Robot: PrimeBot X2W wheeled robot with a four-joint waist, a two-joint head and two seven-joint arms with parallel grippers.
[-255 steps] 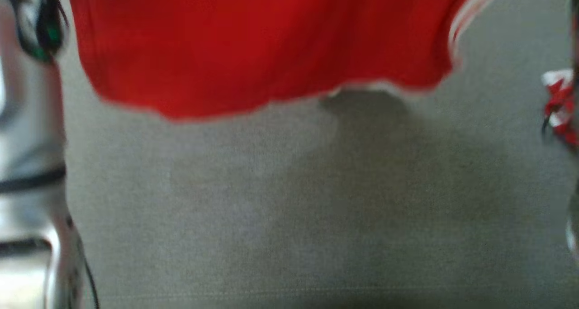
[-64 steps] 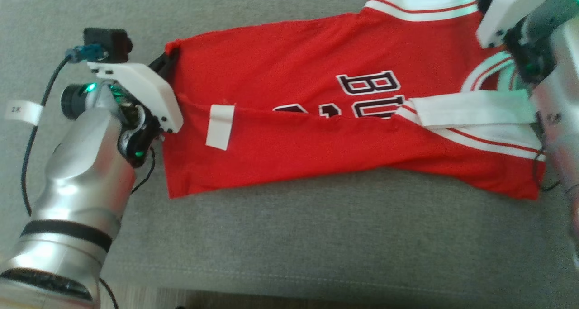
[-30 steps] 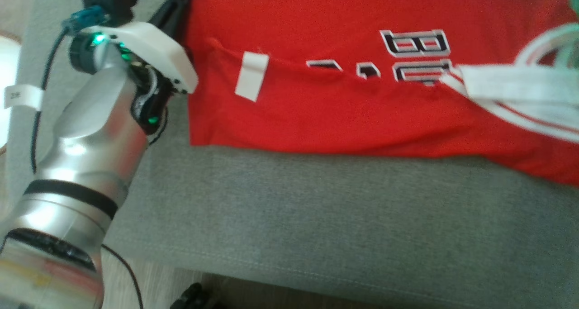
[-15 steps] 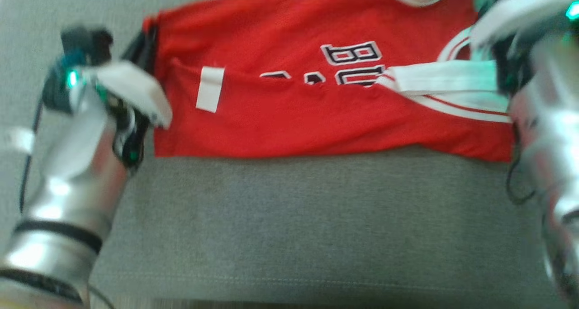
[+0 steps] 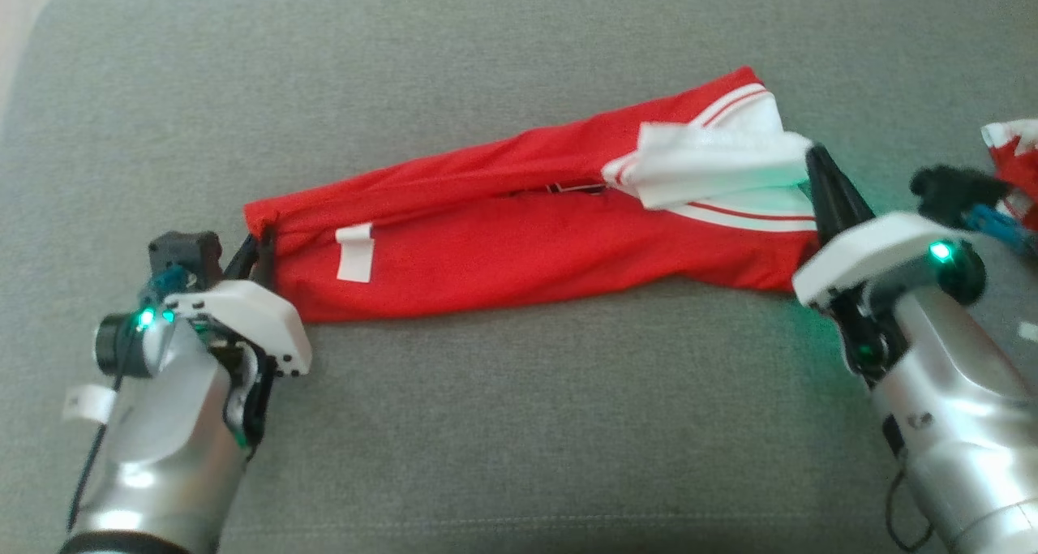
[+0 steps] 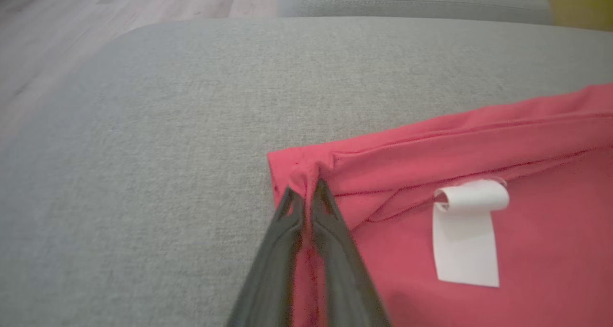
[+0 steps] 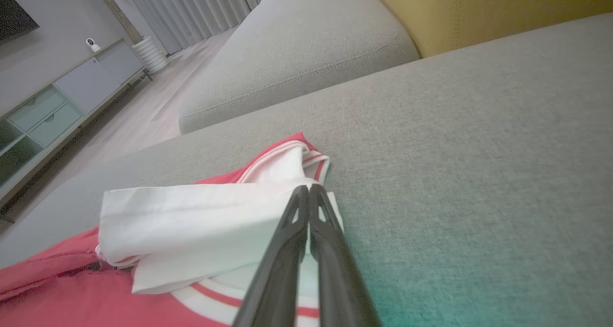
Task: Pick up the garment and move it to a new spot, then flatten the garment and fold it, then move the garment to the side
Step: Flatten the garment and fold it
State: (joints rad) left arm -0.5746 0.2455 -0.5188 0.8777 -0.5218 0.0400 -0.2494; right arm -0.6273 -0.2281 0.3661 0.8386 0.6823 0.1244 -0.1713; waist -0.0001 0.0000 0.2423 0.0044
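The garment (image 5: 519,250), a bright red jersey, lies as a long narrow strip across the grey sofa cushion (image 5: 519,424). Its small white label (image 5: 354,252) faces up near the left end, and a white panel with striped trim (image 5: 714,165) is bunched at the right end. A sliver of dark print (image 5: 572,187) shows in the fold. My left gripper (image 5: 261,244) is shut on the red corner at the left end (image 6: 302,189). My right gripper (image 5: 813,156) is shut on the white panel's edge (image 7: 304,189).
Another red and white piece of cloth (image 5: 1012,161) lies at the right edge of the cushion. A second grey cushion (image 7: 297,49) and a yellow backrest (image 7: 483,6) lie beyond. Wooden floor (image 6: 119,6) and a low cabinet (image 7: 57,102) are past the sofa's left end.
The head camera has shifted. The garment has gone from a wide spread with its lettering showing to a narrow folded strip with the print nearly hidden. Both grippers stay shut on its ends.
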